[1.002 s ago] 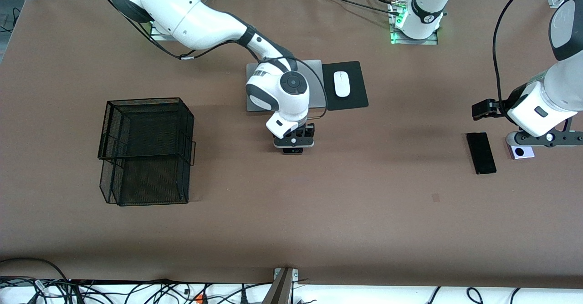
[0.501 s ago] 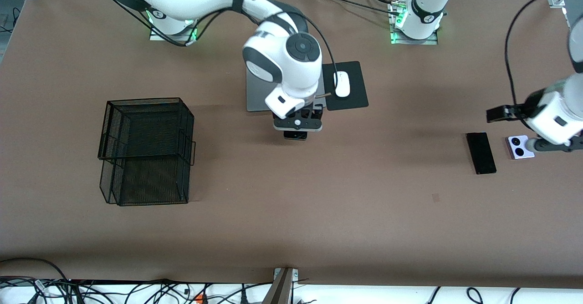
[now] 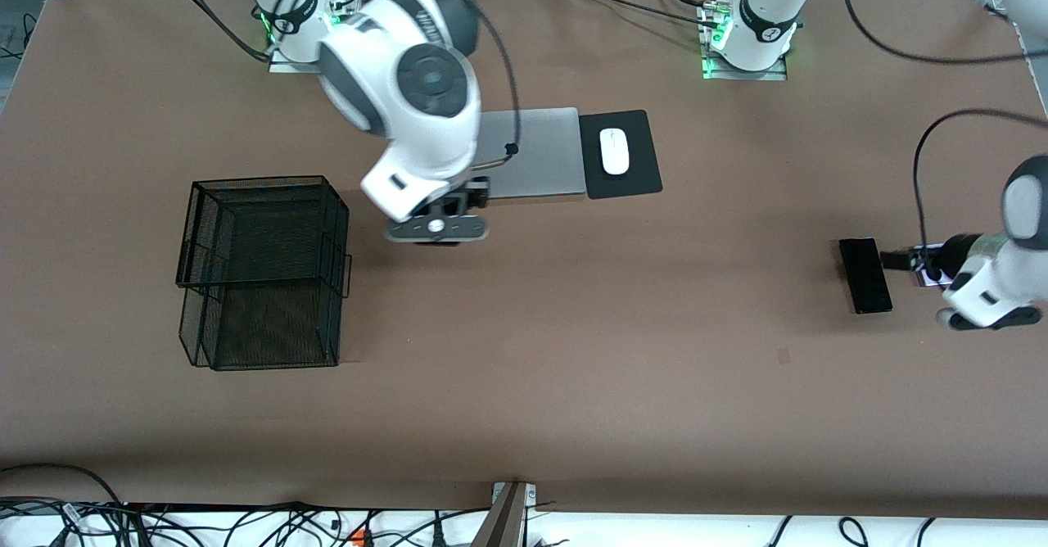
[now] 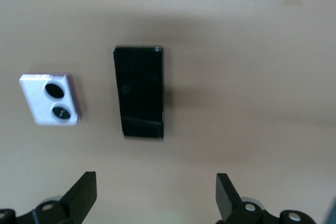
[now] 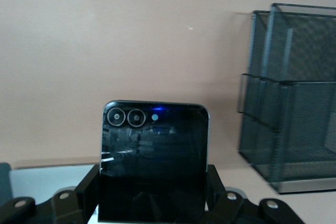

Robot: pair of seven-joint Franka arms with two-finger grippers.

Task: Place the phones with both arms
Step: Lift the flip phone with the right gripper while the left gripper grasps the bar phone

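Work is standing barely begun, the right hand [image 5: 152, 203] pinching the black folded phone [image 5: 153, 161] above the desk [image 3: 573, 383] beside the mesh basket [image 3: 262, 268], while the left hand [image 4: 156, 200] is hovering spread over the slim black phone [image 3: 865, 275] and lavender-white phone [image 4: 50, 98], both lying unplaced.

The left gripper [image 4: 156, 198] hangs over the brown table [image 4: 252, 103] with its two black fingers [image 4: 84, 195] spread wide apart and nothing between them. Two phones lie flat on the table under it. One is a long black phone [image 4: 139, 92]. Just beside it, not touching, lies a small white phone [image 4: 50, 99] with two round black lenses. The black phone has a dark shadow along one side.
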